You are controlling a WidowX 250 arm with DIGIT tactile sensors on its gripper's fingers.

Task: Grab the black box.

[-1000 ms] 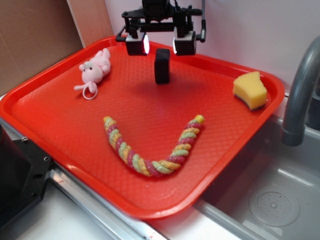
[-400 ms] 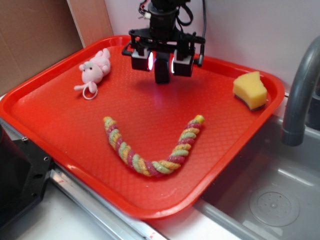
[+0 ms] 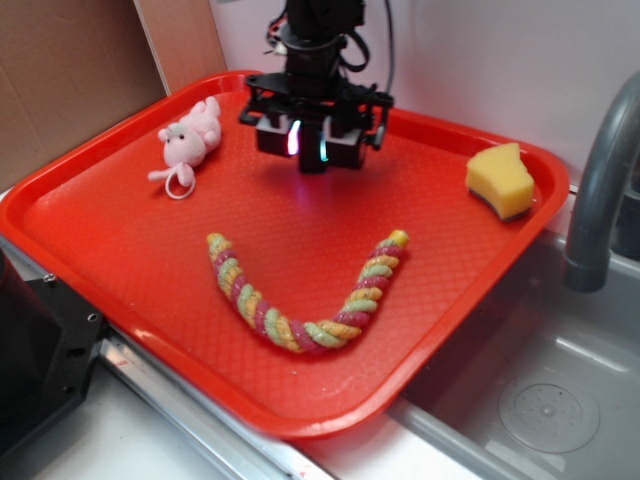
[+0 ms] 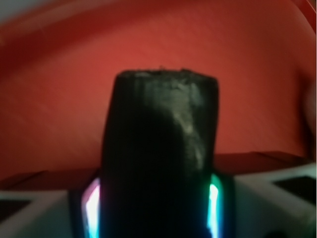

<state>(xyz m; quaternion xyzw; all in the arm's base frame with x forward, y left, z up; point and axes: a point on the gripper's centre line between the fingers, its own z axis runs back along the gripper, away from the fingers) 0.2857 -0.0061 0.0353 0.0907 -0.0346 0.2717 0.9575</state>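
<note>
The black box (image 3: 310, 163) stands upright on the far middle of the red tray (image 3: 120, 250). Only a dark sliver of it shows between the fingers in the exterior view. My gripper (image 3: 308, 145) has come down over it from above and is shut on it, with the lit pads against both sides. In the wrist view the black box (image 4: 158, 129) fills the middle. My gripper (image 4: 153, 208) holds it between a pink-lit fingertip (image 4: 92, 206) and a green-lit one on the other side.
A pink plush toy (image 3: 190, 138) lies left of the gripper. A striped rope (image 3: 300, 300) curves across the tray's front. A yellow sponge (image 3: 500, 180) sits at the tray's right. A grey faucet (image 3: 600, 180) and sink (image 3: 540, 400) stand to the right, and a cardboard wall (image 3: 70, 70) to the left.
The gripper came down from above the box, straddled it, and its fingers closed from wide apart onto the box's sides.
</note>
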